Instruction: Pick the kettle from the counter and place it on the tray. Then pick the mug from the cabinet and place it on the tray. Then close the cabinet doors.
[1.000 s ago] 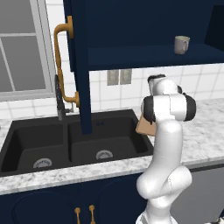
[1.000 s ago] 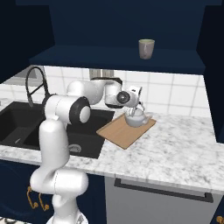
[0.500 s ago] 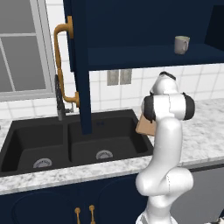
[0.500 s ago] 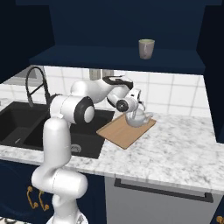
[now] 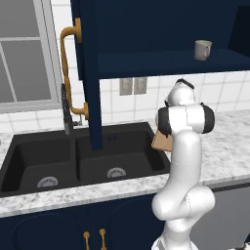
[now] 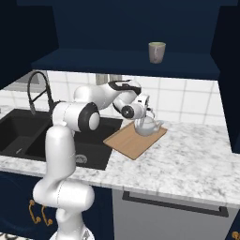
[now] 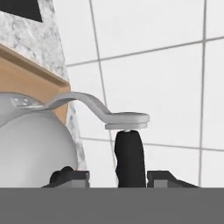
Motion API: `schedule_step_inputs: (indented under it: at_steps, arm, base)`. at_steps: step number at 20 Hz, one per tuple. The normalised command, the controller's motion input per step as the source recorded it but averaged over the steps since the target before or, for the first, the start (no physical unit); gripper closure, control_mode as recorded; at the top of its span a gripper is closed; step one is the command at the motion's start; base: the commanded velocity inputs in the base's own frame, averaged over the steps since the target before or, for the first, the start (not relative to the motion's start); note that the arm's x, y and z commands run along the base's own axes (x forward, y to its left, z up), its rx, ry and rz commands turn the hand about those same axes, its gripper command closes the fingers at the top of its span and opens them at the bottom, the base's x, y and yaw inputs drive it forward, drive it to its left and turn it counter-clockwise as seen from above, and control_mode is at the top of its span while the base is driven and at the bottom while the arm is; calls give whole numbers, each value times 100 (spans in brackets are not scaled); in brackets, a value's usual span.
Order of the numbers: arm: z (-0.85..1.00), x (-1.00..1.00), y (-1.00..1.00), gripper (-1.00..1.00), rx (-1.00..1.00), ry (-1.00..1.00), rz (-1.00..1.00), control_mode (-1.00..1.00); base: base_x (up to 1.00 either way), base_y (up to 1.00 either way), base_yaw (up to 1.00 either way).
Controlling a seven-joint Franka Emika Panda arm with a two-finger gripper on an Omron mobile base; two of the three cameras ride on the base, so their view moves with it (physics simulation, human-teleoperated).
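Note:
The silver-grey kettle [image 6: 148, 127] stands upright on the far end of the light-brown wooden tray [image 6: 126, 142], on the marble counter [image 6: 187, 159] right of the sink. My gripper [image 6: 143, 110] hovers just above it at its handle. In the hand view the kettle's body [image 7: 30, 144] fills the lower left and its dark handle [image 7: 129, 157] rises between my parted jaws; one fingertip [image 7: 65, 175] stands clear of the handle. The beige mug [image 6: 157, 51] sits on the shelf of the open navy cabinet [image 6: 126, 63]. Its door [image 5: 88, 73] is swung open.
The black double sink [image 5: 73, 161] with a dark faucet [image 6: 35, 91] lies left of the tray. The open door's long brass handle [image 5: 66, 73] hangs over the sink. White tiled wall [image 6: 187, 101] stands behind the kettle. Bare marble stretches right of the tray.
My jaws have spread apart from the kettle's handle. The kettle rests on the tray in the same spot, and the hand has barely shifted above it.

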Motion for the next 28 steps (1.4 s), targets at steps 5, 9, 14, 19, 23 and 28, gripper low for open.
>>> schedule_step_inputs:
  at_steps: [5, 9, 14, 19, 23, 28]
  arm:
    - [13, -7, -3, -100, -4, 1, 0, -100]
    - [21, -20, 0, -100, -3, 0, 3, -100]
    - [3, -39, 6, -100, -9, 0, 7, -100]
    - [0, -48, 15, -100, -21, -2, 13, -100]
    - [0, -52, 22, -100, -32, -7, 13, -100]
    - [0, -57, 24, -100, -37, -2, 10, -100]
  base:
    - [0, 0, 0]
    - [0, 0, 0]
    - [0, 0, 0]
    - [0, 0, 0]
    - [0, 0, 0]
    - [0, 0, 0]
